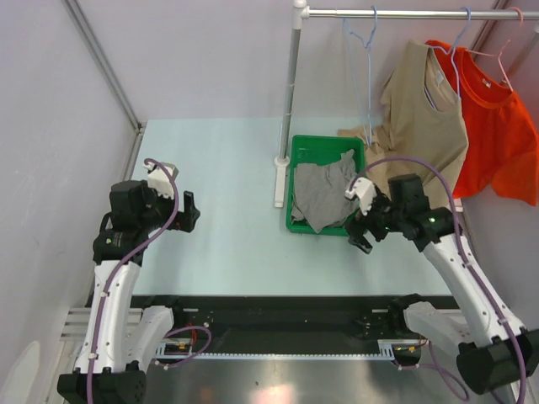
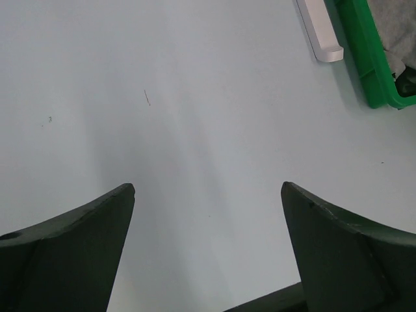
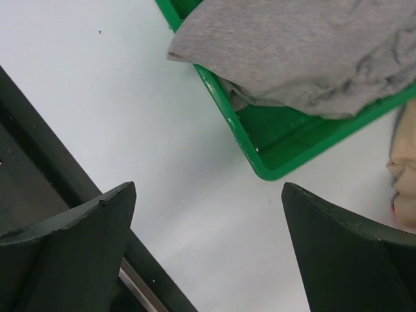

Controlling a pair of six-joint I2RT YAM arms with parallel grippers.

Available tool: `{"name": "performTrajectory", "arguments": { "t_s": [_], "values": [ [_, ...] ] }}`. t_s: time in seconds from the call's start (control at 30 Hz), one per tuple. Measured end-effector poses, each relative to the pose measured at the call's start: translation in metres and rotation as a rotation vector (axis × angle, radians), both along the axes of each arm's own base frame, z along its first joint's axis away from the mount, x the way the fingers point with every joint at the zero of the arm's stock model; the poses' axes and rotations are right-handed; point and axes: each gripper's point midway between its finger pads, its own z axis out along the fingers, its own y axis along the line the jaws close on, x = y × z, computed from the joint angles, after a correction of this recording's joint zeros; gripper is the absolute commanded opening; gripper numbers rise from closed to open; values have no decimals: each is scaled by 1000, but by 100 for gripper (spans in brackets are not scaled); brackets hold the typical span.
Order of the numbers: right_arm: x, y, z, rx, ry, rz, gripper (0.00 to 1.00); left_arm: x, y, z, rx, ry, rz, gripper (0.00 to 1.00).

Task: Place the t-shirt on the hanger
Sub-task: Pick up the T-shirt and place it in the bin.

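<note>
The grey t-shirt (image 1: 324, 195) lies crumpled in a green bin (image 1: 295, 220) at the table's middle right, one corner draped over the bin's near rim. It also shows in the right wrist view (image 3: 299, 45). The pale blue wire hanger (image 1: 364, 50) hangs empty on the rail (image 1: 404, 13) at the back. My right gripper (image 1: 360, 227) is open and empty, just off the bin's near right corner, above the table (image 3: 208, 188). My left gripper (image 1: 190, 212) is open and empty over bare table at the left (image 2: 208, 188).
A tan shirt (image 1: 425, 109) and an orange-red t-shirt (image 1: 505, 126) hang on the rail at the right. A white upright pole (image 1: 290, 93) with a foot (image 1: 279, 181) stands beside the bin's left side. Walls close in the left and back.
</note>
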Motion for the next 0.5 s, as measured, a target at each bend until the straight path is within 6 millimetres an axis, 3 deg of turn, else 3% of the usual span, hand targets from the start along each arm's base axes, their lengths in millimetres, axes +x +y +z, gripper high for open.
{"name": "performTrajectory", "arguments": {
  "t_s": [0.2, 0.33, 0.5],
  "values": [
    [23, 30, -20, -114, 41, 124, 100, 2, 2, 4, 7, -5, 6, 100],
    [63, 54, -28, -171, 40, 141, 100, 5, 1, 10, 6, -16, 5, 100],
    [108, 75, -54, -196, 70, 75, 99, 6, 1, 10, 4, -10, 1, 100]
  ]
}}
